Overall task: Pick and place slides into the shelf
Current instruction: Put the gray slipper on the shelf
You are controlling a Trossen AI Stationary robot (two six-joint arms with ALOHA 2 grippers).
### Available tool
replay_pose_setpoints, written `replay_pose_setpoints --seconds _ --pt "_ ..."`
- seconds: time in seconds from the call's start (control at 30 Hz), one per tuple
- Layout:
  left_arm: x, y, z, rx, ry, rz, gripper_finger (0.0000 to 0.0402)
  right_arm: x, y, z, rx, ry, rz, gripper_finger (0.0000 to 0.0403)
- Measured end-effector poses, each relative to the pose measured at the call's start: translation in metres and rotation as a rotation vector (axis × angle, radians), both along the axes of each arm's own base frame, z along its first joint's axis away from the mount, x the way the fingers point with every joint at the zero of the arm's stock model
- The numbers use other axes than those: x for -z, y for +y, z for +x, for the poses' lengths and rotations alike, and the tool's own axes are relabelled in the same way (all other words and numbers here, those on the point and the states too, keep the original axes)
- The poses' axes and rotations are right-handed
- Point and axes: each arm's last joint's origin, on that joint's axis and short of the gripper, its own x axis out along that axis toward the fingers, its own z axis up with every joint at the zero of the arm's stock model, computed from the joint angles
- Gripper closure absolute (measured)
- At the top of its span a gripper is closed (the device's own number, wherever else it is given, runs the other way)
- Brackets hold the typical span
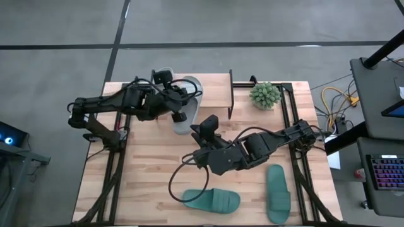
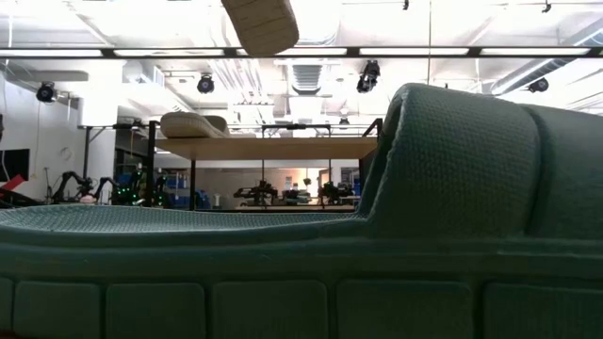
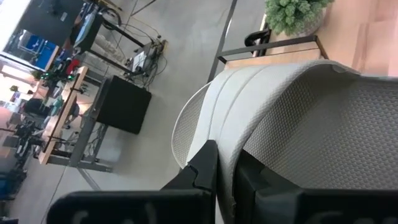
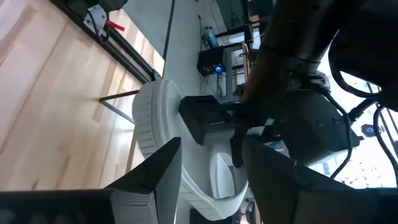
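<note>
Four foam slide sandals with ribbed straps show, two pale grey-white and two teal green, along with one low shelf and one small potted plant. Just left of the middle of the counter the left hand (image 1: 178,108) is clamped on the strap of one pale grey-white slide (image 1: 192,88), held clear above the counter just in front of the shelf's left end; the left wrist view shows its fingers (image 3: 208,174) pinching the strap's edge. The second pale slide (image 2: 193,124) lies on the shelf's top at its left end. The shelf (image 1: 214,94), a light wooden plank on thin black legs, stands at the back middle of the counter. Just in front of it the right hand (image 1: 201,130) hovers with its fingers partway apart, holding nothing. The two teal slides lie near the front edge, one (image 1: 211,200) crosswise, the other (image 1: 278,195) lengthwise to its right. The green spiky plant (image 1: 265,94) sits right of the shelf. The counter (image 1: 151,164) is pale jointed wood inside black rails, on a grey concrete floor; beyond are strip ceiling lights, benches and a lit keyboard (image 1: 385,173)
</note>
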Motion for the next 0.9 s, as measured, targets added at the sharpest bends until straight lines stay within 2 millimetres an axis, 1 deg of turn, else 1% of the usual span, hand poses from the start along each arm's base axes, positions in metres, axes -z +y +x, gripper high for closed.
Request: replay_pose_setpoints --seconds 0.1,0.3,0.4,0.73,0.9 --pt "-0.003 0.002 -0.001 -0.009 -0.009 0.002 0.0400 0.004 0.002 0.001 0.005 -0.005 0.015 0.0241" --pt "-0.021 0.004 -0.006 -0.020 -0.079 0.004 0.0400 0.014 0.005 0.002 0.006 0.012 0.022 0.0241" --pt "-0.027 0.004 -0.008 -0.017 -0.100 0.000 0.0400 0.017 0.005 0.003 0.007 0.023 0.017 0.0241" --pt "-0.028 0.004 -0.008 -0.003 -0.103 -0.012 0.0400 0.010 0.007 0.008 -0.016 -0.032 -0.003 0.0241" --pt "-0.028 0.004 -0.008 -0.003 -0.104 -0.013 0.0400 0.009 0.004 0.010 -0.008 -0.043 0.001 0.0241"
